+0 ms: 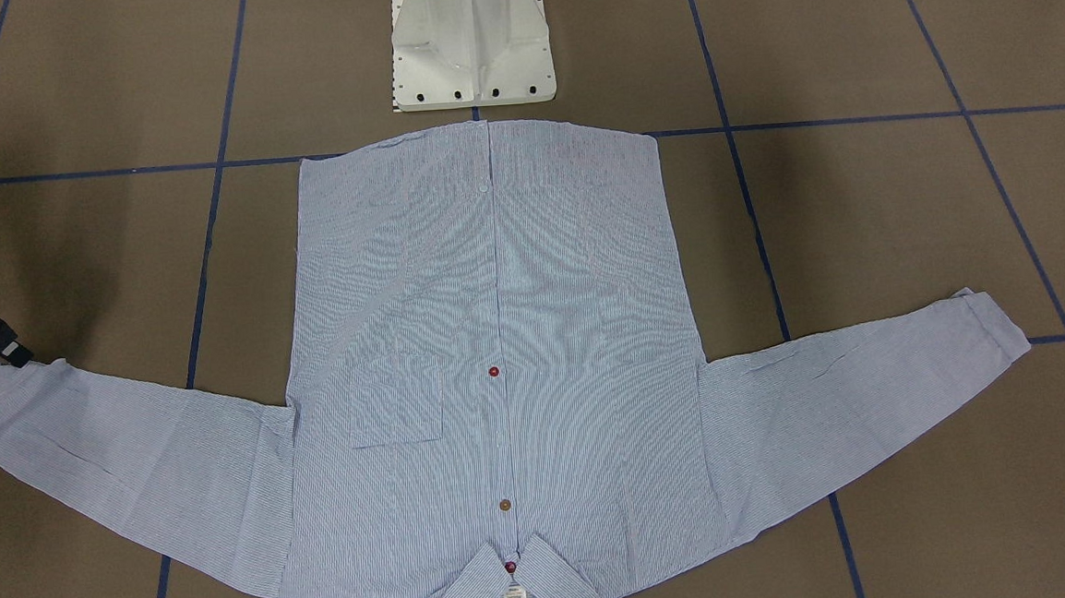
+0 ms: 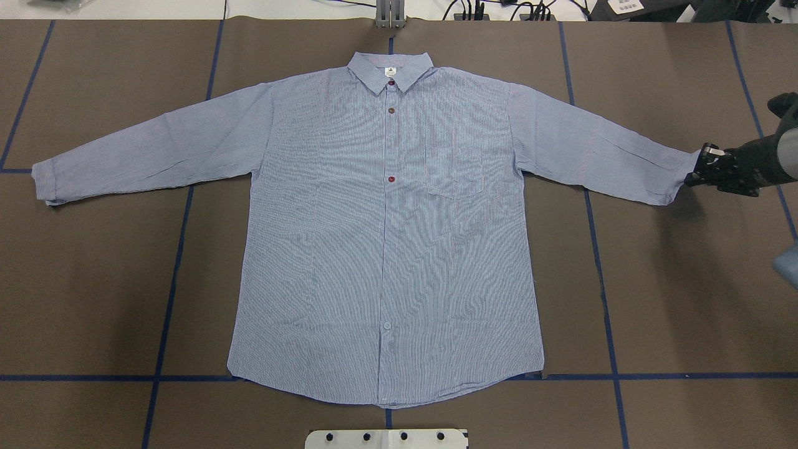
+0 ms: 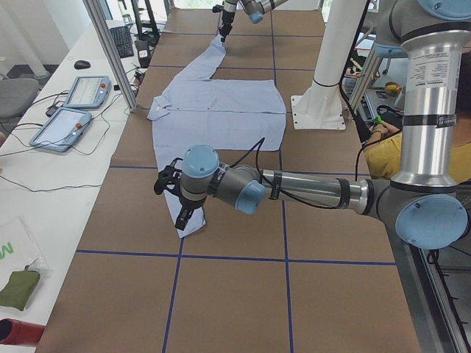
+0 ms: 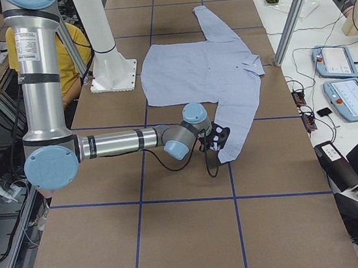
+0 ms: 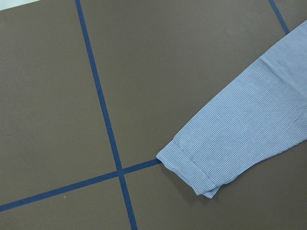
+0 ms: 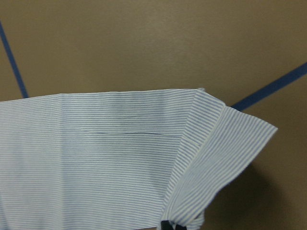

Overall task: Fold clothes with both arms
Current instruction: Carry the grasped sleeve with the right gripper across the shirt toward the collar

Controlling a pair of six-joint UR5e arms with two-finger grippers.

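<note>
The shirt (image 2: 386,249) lies flat at mid-frame. The right gripper (image 2: 693,174), at the right edge, pinches one sleeve cuff (image 6: 216,143). The left gripper (image 3: 180,213) hovers over the opposite cuff (image 5: 192,167); it is wide open.

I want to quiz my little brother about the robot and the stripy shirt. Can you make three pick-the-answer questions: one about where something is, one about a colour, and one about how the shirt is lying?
1. Where is the right gripper?
A) at the collar
B) at a sleeve's cuff
C) at the bottom hem

2. What colour are the tape lines on the table?
A) yellow
B) green
C) blue

3. How does the shirt lie?
A) spread out flat
B) crumpled in a heap
C) folded in half

Answers:
1 B: in the overhead view its fingertips are at the end of one sleeve.
2 C: blue lines cross the brown table top.
3 A: the buttons and pocket face up, and both sleeves stretch out sideways.
</note>
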